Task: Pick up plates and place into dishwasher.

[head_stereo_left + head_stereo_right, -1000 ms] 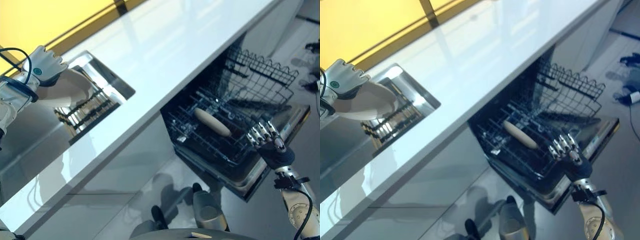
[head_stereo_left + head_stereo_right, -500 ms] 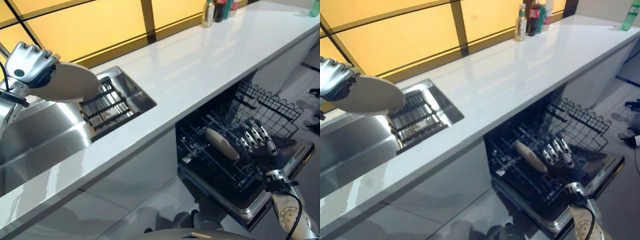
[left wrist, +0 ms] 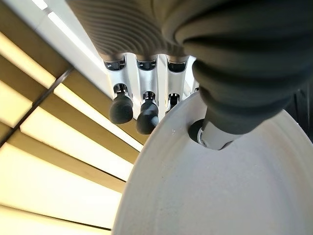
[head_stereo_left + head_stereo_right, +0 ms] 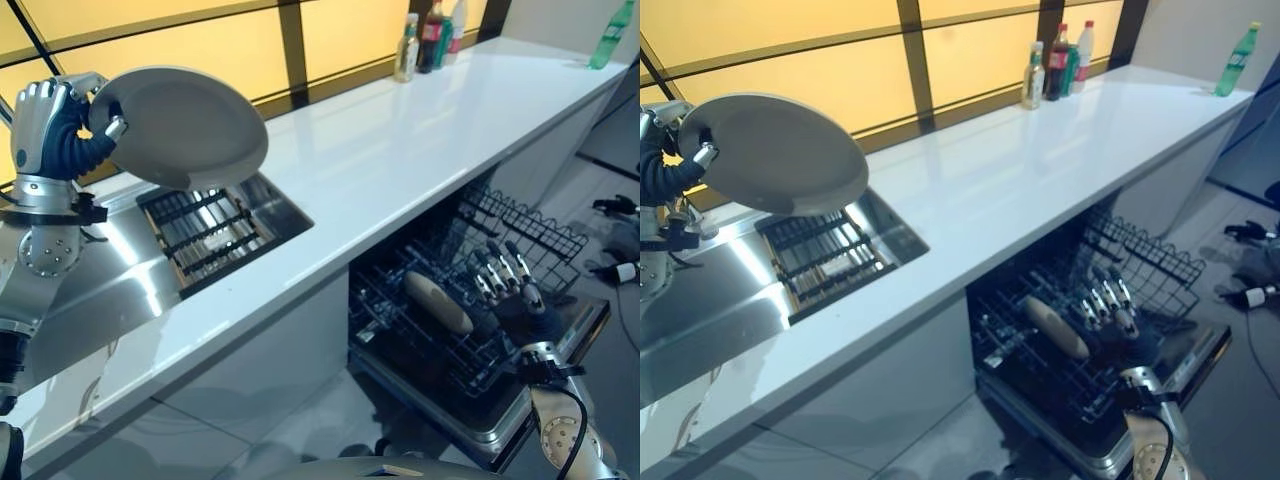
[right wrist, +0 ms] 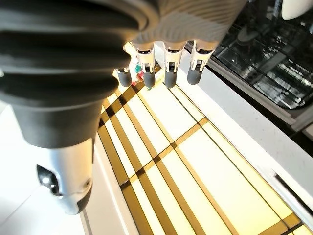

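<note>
My left hand (image 4: 48, 125) holds a large white plate (image 4: 185, 128) tilted up above the sink (image 4: 120, 290) at the left end of the counter. In the left wrist view the thumb (image 3: 215, 132) presses on the plate's (image 3: 220, 191) face and the fingers curl behind its rim. The dishwasher (image 4: 470, 310) stands open below the counter at the right, its lower rack (image 4: 430, 330) pulled out with one plate (image 4: 438, 302) lying in it. My right hand (image 4: 510, 285) hovers over that rack, fingers straight and holding nothing.
A black dish rack (image 4: 205, 228) sits in the sink's right part. Several bottles (image 4: 430, 35) stand at the back of the white counter (image 4: 400, 150), and a green bottle (image 4: 605, 35) stands at its far right. The dishwasher door (image 4: 545, 370) juts out low over the floor.
The camera has swung. My left hand has lifted the plate higher above the sink and tipped it up on edge. The right hand stays over the rack.
</note>
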{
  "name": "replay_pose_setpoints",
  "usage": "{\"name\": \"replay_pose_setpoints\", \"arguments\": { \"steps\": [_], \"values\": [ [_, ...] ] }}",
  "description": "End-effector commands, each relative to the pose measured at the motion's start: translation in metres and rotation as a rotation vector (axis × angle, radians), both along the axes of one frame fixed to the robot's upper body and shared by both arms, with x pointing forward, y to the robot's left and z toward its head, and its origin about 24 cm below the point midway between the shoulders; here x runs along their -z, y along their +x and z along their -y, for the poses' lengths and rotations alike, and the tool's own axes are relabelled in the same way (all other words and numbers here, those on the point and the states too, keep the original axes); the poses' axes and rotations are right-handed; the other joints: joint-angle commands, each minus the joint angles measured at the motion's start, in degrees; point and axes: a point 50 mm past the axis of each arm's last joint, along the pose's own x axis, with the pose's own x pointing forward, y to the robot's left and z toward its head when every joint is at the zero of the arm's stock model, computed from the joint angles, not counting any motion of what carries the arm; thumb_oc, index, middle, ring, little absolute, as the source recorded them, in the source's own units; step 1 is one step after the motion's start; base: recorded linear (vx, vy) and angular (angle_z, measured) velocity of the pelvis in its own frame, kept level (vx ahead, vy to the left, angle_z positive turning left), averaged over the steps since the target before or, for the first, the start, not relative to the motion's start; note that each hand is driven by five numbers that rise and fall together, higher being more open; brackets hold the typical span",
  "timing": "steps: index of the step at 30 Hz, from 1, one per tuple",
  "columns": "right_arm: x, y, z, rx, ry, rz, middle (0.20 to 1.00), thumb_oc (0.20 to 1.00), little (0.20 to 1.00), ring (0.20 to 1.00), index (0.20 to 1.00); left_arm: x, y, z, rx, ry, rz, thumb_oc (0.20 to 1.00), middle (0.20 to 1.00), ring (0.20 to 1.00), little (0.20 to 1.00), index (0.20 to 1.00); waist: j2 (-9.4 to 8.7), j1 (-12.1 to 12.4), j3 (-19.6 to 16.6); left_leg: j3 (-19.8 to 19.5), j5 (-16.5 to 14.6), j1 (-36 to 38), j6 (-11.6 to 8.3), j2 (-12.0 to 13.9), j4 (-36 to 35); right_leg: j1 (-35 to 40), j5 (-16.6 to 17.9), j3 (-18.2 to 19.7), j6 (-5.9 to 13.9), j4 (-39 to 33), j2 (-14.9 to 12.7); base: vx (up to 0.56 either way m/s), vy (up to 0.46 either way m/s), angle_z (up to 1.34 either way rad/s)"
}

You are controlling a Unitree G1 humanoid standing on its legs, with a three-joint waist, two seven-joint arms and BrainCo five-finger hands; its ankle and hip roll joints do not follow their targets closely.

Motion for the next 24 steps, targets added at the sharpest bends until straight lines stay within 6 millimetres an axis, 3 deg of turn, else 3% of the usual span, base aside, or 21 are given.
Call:
{"name": "replay_pose_setpoints", "arguments": {
  "steps": [1,9,14,18,24],
  "values": [
    [-0.022,0.014,-0.007,0.049,0.001,0.13,1.0,1.0,1.0,1.0,1.0,-0.022,-0.011,-0.002,0.085,-0.147,0.121,0.2,0.2,0.2,0.2,0.2,-2.09,0.4,-1.1,-1.7,-0.1,-2.8,3.74,-3.3,0.5,3.0,0.5,-0.6,2.37,-2.5,0.4,-0.03,0.035,-0.02],
    [-0.041,0.026,0.001,0.254,-0.155,0.17,1.0,1.0,1.0,1.0,1.0,0.018,-0.002,0.036,0.334,-0.413,0.018,0.2,0.2,0.2,0.2,0.2,-2.3,0.3,-1.4,-2.0,-0.7,-2.4,4.44,-3.9,0.4,2.6,1.8,0.5,2.83,-2.2,0.1,-0.05,0.044,-0.03],
    [-0.067,0.036,-0.002,0.379,-0.384,0.251,1.0,1.0,1.0,1.0,1.0,0.045,0.006,0.078,0.489,-0.568,-0.077,0.2,0.2,0.2,0.2,0.2,-2.45,0.4,-1.0,-2.5,-0.8,-2.2,4.97,-4.2,0.4,2.6,2.8,0.9,2.96,-2.2,0.1,-0.06,0.029,-0.06],
    [-0.085,0.046,-0.015,0.354,-0.478,0.317,1.0,1.0,1.0,1.0,1.0,0.055,0.01,0.102,0.564,-0.638,-0.127,0.2,0.2,0.2,0.2,0.2,-2.55,0.6,-0.8,-2.7,-0.8,-2.1,5.22,-4.4,0.2,2.5,3.3,0.9,3.02,-2.1,0.2,-0.05,0.008,-0.1],
    [-0.103,0.055,-0.031,0.273,-0.522,0.395,1.0,1.0,1.0,1.0,1.0,0.066,0.015,0.121,0.635,-0.708,-0.202,0.2,0.2,0.2,0.2,0.2,-2.66,1.4,-0.7,-2.5,-0.8,-2.2,5.43,-4.5,0.2,2.5,3.5,0.4,3.02,-2.4,0.0,-0.03,0.002,-0.04]
  ]
}}
